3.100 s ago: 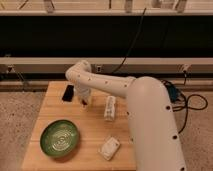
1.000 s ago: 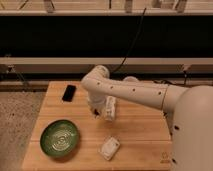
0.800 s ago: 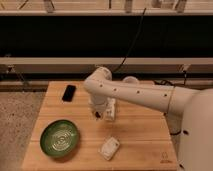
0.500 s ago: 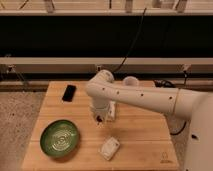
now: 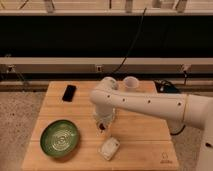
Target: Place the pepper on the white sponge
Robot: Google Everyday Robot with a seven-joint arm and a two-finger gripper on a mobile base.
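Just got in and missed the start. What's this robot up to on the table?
The robot's one arm reaches over the wooden table, with the gripper pointing down near the front middle. A small dark-red pepper shows at its tip, apparently held there. It hangs just above and behind the white sponge, which lies near the front edge; the pepper is not on it yet. A green plate sits to the left, a black phone and a white cup lie further back.

Dark-red pepper [image 5: 102, 127] hangs in the gripper [image 5: 103, 128] above white sponge [image 5: 109, 148].
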